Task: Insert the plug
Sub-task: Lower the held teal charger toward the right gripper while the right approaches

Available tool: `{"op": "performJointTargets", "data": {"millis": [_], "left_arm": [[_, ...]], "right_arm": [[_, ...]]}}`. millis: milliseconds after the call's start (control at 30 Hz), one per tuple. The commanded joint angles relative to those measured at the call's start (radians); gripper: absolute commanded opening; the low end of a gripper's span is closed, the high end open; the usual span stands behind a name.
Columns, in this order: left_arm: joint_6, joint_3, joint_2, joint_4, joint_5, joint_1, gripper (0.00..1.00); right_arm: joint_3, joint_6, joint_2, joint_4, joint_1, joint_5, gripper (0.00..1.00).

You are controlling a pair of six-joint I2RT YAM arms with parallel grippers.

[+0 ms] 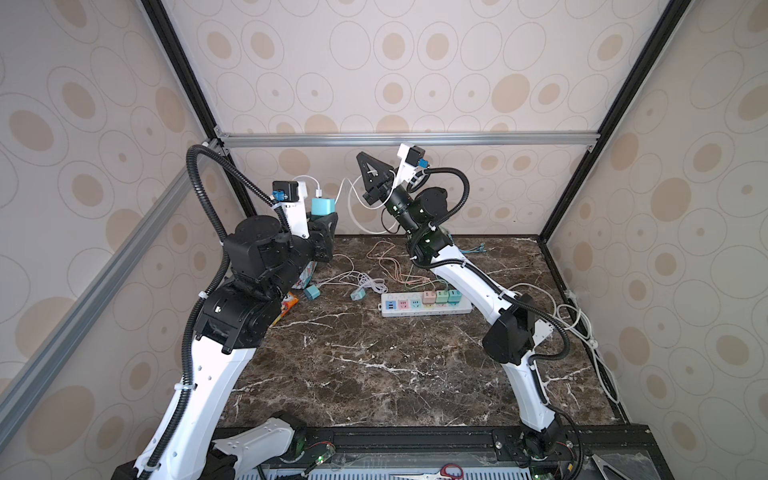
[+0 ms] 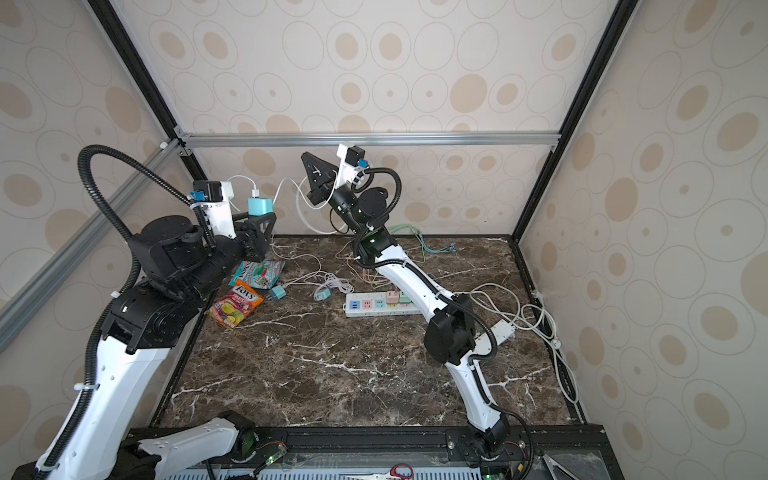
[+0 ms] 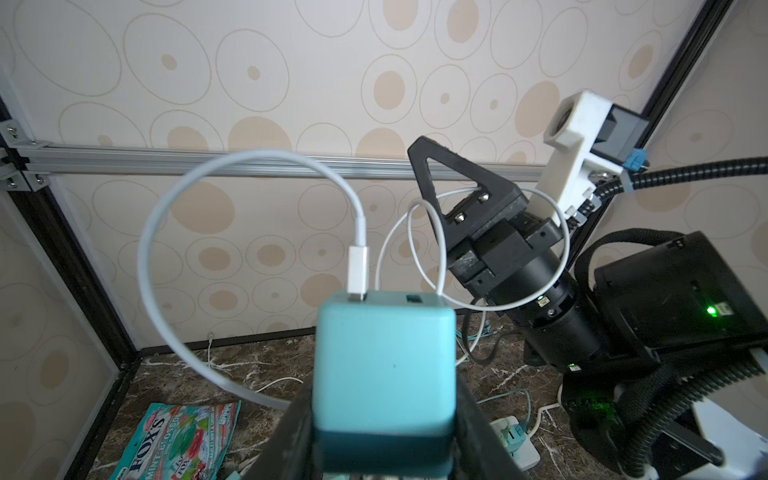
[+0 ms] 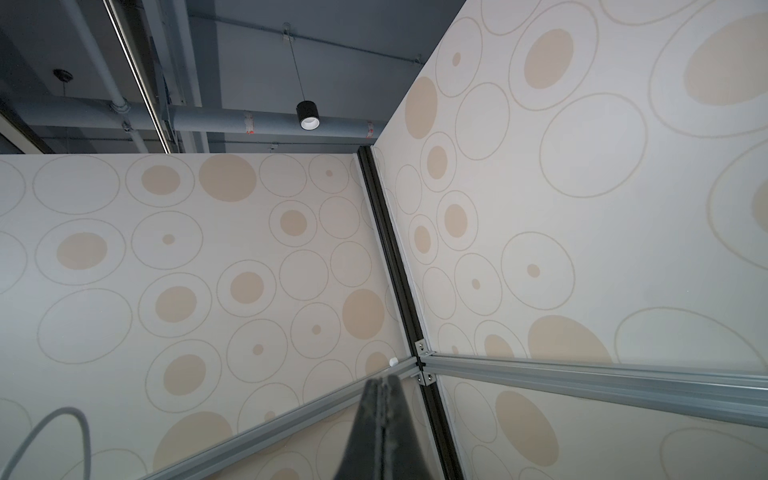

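While the left gripper (image 1: 323, 223) clamps a teal cube-shaped plastic charger (image 3: 382, 365) between its black fingers (image 3: 297, 432) above the back of the dark marble table (image 1: 374, 365), the white rectangular plug (image 3: 357, 270) sits in a port on the charger's upper face, its white cord (image 3: 166, 232) arching away. Beside it the right gripper (image 4: 381, 399) points upward, its fingers pressed together on nothing, a loop of cord lying across its body.

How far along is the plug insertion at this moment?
Done: the white connector sits in a port of the blue charger. In hand: the left gripper holds it aloft; the right gripper is shut.
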Motion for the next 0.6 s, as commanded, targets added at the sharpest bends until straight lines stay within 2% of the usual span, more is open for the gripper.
{"op": "performJointTargets", "data": {"millis": [0,67,133,267,400,500,567], "left_arm": [[0.033,-0.014,-0.016,0.001,-0.023,0.007,0.00],[0.032,-0.040,-0.024,0.022,-0.026,0.008,0.00],[0.031,-0.047,-0.023,0.029,-0.032,0.008,0.00],[0.036,-0.048,-0.013,0.003,-0.016,0.008,0.00],[0.047,-0.106,-0.001,0.005,0.045,0.008,0.00],[0.030,-0.129,0.047,0.041,0.094,0.009,0.00],[0.011,-0.125,0.102,0.075,0.116,0.012,0.00]], "right_arm": [[-0.191,0.067,-0.063,-0.068,0.025,0.053,0.00],[-0.260,0.014,0.000,-0.085,0.050,0.037,0.00],[-0.255,0.038,0.041,-0.111,0.046,0.063,0.00],[-0.098,-0.049,0.108,-0.272,0.002,0.060,0.00],[-0.019,-0.135,0.185,-0.362,-0.048,0.016,0.00],[0.081,-0.255,0.255,-0.422,-0.076,0.033,0.00],[0.167,-0.294,0.314,-0.475,-0.102,0.047,0.00]]}}
